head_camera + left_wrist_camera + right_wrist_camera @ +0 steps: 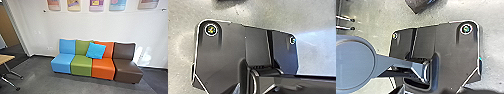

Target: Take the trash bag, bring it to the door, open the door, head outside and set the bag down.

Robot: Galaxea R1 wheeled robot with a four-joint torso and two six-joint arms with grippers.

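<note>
- I could not tell where the trash bag lay from either pair of jaws, so its long axis and the nearer arm stayed open questions.
- The state of the left jaws could not be told, nor could that of the right jaws; whether either gripped the bag was equally unclear.
- On the right arm's side of the work, its wrist camera caught a dark, blunt-cornered shape (419,7) over the floor (381,15), cut off by the edge. I could not say whether that was the bag.
- The left wrist camera caught a large dark, blunt-cornered shape too, matching that one.
- Ahead of both arms stood the four-part sofa (81,66), its length running across the robot's front, blue end toward the left jaws' side, brown end toward the right's. A blue cushion (96,50) leaned on its green and orange backs.
- Off to the left jaws' side stood a table (6,59), with an opening beyond it and a brown panel (9,30) inside; whether that led to the task's door was uncertain.
- My judgement: the bag's bearing needed settling before any arm was chosen.
</note>
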